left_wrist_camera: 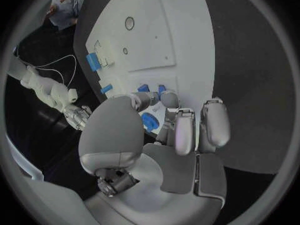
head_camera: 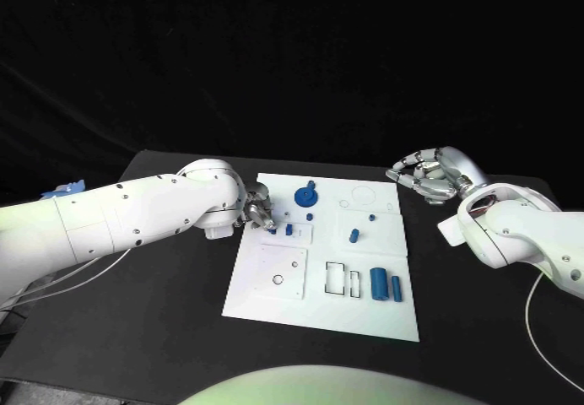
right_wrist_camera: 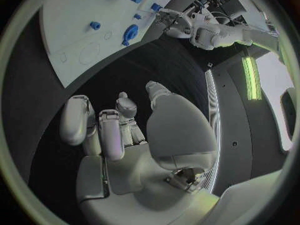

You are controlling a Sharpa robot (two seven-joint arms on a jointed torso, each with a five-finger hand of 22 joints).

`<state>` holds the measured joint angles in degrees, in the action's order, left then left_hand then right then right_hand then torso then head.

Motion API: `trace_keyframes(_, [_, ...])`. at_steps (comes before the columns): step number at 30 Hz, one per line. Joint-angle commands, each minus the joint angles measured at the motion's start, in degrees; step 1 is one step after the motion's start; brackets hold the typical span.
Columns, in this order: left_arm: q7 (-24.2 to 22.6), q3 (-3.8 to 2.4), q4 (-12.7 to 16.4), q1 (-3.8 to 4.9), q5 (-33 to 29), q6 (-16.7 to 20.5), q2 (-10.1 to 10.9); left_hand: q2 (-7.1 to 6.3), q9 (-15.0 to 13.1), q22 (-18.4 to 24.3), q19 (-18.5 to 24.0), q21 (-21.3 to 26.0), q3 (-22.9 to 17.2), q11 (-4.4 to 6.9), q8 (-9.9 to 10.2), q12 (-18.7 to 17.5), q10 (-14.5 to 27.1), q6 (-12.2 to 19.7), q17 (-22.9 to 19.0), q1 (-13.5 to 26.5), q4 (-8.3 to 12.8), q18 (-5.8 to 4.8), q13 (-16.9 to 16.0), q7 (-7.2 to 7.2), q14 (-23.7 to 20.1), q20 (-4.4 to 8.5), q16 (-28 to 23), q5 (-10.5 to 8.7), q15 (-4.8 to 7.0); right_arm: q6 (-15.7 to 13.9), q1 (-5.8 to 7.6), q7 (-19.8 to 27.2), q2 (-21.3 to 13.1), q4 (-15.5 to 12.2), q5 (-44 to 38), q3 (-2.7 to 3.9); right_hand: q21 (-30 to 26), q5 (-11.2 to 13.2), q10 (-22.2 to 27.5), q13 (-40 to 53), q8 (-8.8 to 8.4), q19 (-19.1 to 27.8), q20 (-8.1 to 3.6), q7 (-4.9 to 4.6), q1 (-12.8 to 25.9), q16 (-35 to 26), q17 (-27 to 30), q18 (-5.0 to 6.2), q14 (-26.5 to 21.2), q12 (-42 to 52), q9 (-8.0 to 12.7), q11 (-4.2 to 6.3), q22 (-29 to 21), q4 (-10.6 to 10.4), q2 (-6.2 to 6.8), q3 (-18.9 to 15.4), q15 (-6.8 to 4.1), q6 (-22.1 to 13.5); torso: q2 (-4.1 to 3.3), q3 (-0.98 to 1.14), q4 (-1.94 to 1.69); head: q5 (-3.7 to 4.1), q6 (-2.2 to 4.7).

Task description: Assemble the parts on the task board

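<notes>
The white task board (head_camera: pixel 274 283) lies mid-table. A round blue part (head_camera: pixel 307 198) stands near its far edge. Small blue pieces (head_camera: pixel 289 228) sit by its left edge, a small peg (head_camera: pixel 354 235) stands mid-board, and two blue cylinders (head_camera: pixel 387 284) lie near the front right. My left hand (head_camera: pixel 256 211) hovers over the board's left edge. Its fingertips (left_wrist_camera: pixel 169 99) seem closed on one of the small blue pieces (left_wrist_camera: pixel 145 88). My right hand (head_camera: pixel 426 177) hangs off the board's far right corner, fingers loosely bent, empty (right_wrist_camera: pixel 119 130).
The black table (head_camera: pixel 487 321) surrounds the board. Outlined recesses (head_camera: pixel 342 279) and a square plate with holes (head_camera: pixel 280 272) mark the board's near half. A cable (head_camera: pixel 536 321) trails from the right arm.
</notes>
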<state>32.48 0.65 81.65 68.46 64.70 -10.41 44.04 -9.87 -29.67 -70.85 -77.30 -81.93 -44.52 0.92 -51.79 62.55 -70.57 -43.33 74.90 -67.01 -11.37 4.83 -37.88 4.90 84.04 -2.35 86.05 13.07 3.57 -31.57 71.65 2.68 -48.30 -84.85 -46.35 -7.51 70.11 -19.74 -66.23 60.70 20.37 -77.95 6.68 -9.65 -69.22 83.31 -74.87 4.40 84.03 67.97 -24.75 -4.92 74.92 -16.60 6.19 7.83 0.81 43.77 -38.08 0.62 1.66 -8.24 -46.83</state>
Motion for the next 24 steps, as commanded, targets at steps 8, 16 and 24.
trace_keyframes(8, [0.5, 0.04, 0.2, -0.08, 0.4, -1.7, -0.1, 0.48, -4.1, -0.2, -0.6, -0.4, -6.3, 0.05, -0.7, 0.7, -0.6, -1.5, 6.1, 0.3, 5.7, -0.64, -0.5, -1.58, 3.9, 0.01, 0.5, 0.26, 0.63, 0.7, -0.07, 0.1, 0.0, 0.0, -0.3, 0.0, -0.3, -0.3, 0.0, 0.1, 0.39, 0.2, -0.12, 0.06, 0.0, -0.3, 0.0, 0.58, 2.4, 0.2, 0.1, 0.08, 0.5, 0.0, -0.63, -0.5, -0.3, -0.3, 0.02, 0.05, 0.02, -0.02, -0.19])
trace_keyframes(16, [0.3, 0.04, 0.1, -0.08, 0.1, -2.2, -0.3, -0.55, -3.8, -0.8, -0.9, -0.6, -5.9, 0.42, -1.3, 1.0, -1.1, -2.0, 6.6, 2.7, 4.7, -0.75, -0.8, -2.08, 4.0, 0.24, 0.7, 0.2, 0.92, 0.7, -0.09, 0.1, 0.0, 0.0, -0.3, 0.0, -0.3, -0.3, 0.0, 0.1, 0.39, 0.2, -0.12, 0.06, 0.0, -0.3, 0.0, 0.58, 2.4, 0.2, 0.1, 0.08, 0.5, 0.0, -0.63, -0.5, -0.3, -0.3, 0.04, 0.09, 0.1, -0.01, -0.26])
trace_keyframes(24, [0.4, 0.04, -0.2, -0.08, 0.0, -2.0, -0.5, -1.59, -3.4, -0.8, -0.9, -0.6, -5.2, 0.67, -1.5, 1.2, -1.4, -2.4, 6.7, 4.7, 3.5, -0.76, -1.1, -2.41, 4.0, 0.42, 0.8, 0.08, 1.12, 0.6, -0.1, 0.1, -0.1, 0.1, -0.3, 0.0, -0.3, -0.3, 0.0, -0.1, 0.55, 0.3, -0.14, 0.08, 0.0, -0.3, 0.0, 0.59, 2.4, 0.1, 0.1, 0.11, 0.4, 0.0, -0.7, -0.6, -0.32, -0.3, 0.03, 0.06, 0.03, 0.03, -0.28])
